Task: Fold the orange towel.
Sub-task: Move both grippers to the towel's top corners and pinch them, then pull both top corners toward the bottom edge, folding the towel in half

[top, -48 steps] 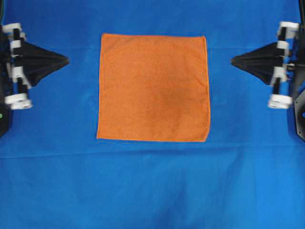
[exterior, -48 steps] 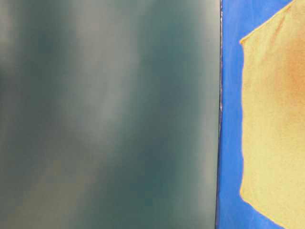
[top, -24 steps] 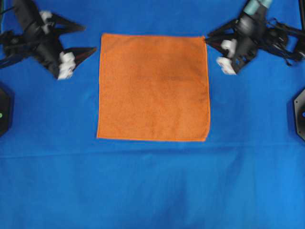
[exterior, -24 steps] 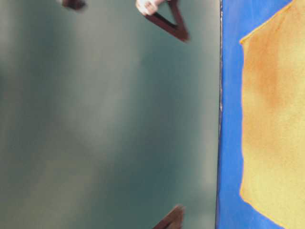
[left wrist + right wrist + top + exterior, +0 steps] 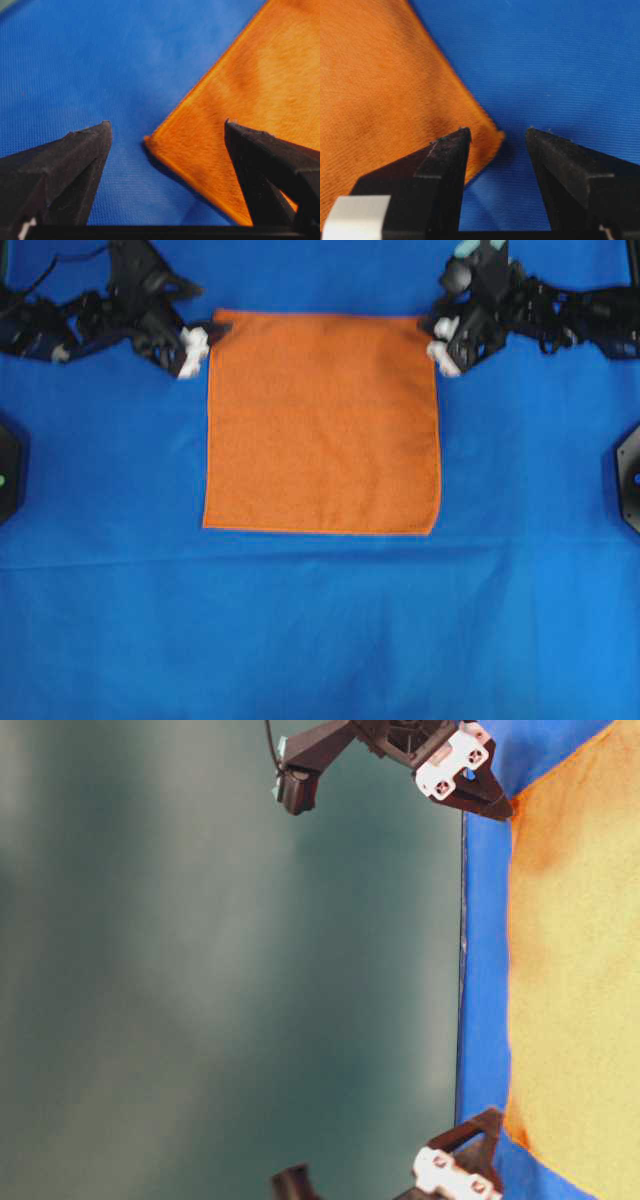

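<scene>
Up close, the left gripper (image 5: 167, 132) has its jaws spread wide, one finger over the blue cloth (image 5: 75, 60), the other over the orange towel (image 5: 250, 100), the corner sitting right between them. Same story on the right gripper (image 5: 497, 137): jaws apart, straddling its own corner (nothing pinched yet). Pulling back to the overhead, the towel lies flat and square in the middle of the blue cloth, both grippers at its top corners. It looks soft, light and limp, so it should drape once lifted. Those hemmed corners seem the sensible place to pinch.
</scene>
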Robot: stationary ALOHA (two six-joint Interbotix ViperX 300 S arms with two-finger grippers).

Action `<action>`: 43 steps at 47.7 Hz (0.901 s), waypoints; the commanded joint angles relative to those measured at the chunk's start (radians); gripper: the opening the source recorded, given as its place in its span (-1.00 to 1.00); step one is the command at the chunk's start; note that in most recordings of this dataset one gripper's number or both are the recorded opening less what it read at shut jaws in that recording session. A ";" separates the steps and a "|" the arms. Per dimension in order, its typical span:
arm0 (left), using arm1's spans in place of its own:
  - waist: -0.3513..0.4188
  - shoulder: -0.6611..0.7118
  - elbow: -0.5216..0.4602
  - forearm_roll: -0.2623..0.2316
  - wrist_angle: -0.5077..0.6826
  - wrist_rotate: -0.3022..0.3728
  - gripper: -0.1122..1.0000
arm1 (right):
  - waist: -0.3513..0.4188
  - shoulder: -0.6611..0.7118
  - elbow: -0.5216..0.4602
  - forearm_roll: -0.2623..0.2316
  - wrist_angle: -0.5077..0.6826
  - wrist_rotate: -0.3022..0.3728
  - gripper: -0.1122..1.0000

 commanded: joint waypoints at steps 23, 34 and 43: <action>0.005 0.071 -0.049 0.003 0.031 0.020 -0.29 | -0.011 0.046 -0.008 -0.002 -0.046 -0.005 -0.71; -0.006 0.064 -0.048 0.005 0.037 0.043 -0.77 | 0.012 0.043 -0.008 0.000 -0.046 0.000 -0.76; -0.006 0.009 -0.051 0.003 0.051 0.061 -0.78 | 0.012 -0.011 0.006 0.002 -0.041 0.003 -0.76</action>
